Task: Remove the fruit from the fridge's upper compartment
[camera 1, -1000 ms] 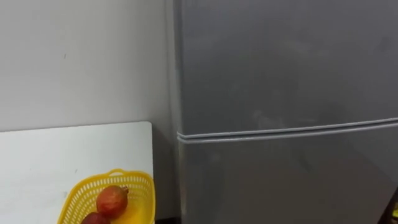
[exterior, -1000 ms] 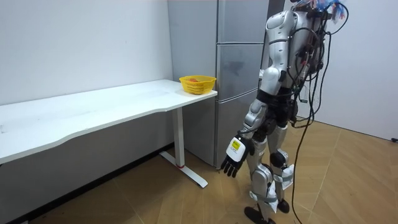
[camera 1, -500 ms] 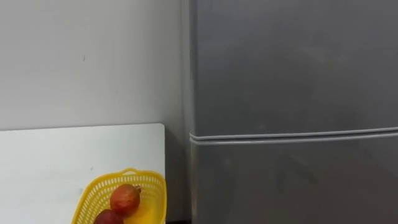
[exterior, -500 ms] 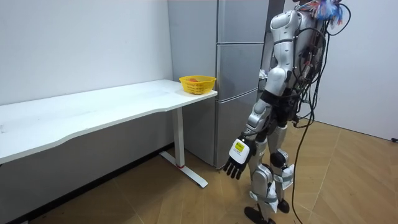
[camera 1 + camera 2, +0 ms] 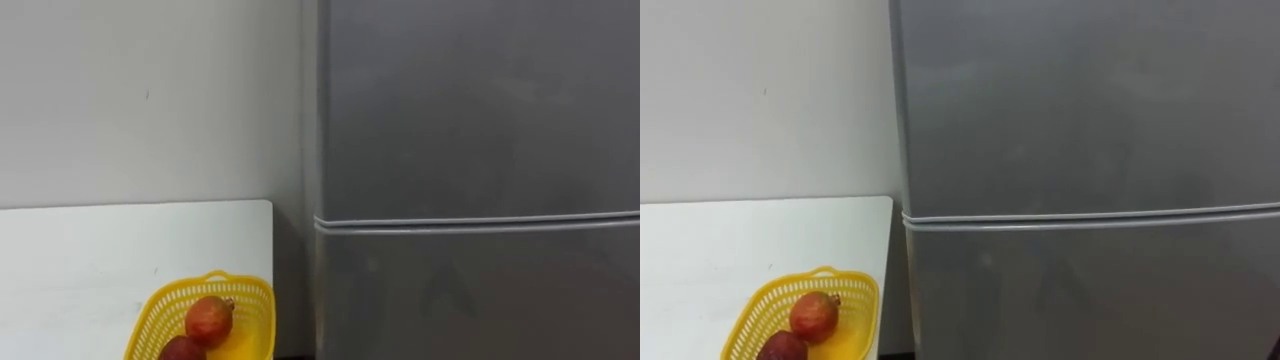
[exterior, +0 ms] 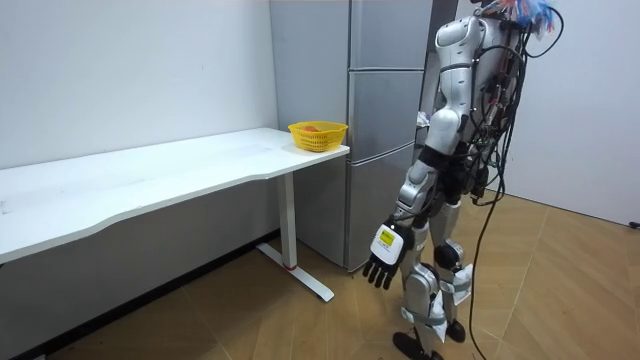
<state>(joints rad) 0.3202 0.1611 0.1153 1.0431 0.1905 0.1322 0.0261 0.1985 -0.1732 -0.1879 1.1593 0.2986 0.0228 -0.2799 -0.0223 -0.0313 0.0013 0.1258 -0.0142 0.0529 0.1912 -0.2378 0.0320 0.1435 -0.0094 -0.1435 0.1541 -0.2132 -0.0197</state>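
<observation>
Since a second ago the head camera has swung slightly left, sliding the one grey fridge [image 6: 385, 130] rightward in the eye views, while the things themselves lie as before. Its three doors, upper door, middle door and lower door [image 5: 470, 300], are all shut. Just beside it, one yellow basket [image 5: 150, 318] at the end of the white surface [image 5: 80, 255] holds what look like two reddish fruits [image 5: 210, 318]. Standing upright before the fridge, the robot hangs its left hand [image 6: 383, 260] by its thigh, fingers loosely spread and holding nothing.
</observation>
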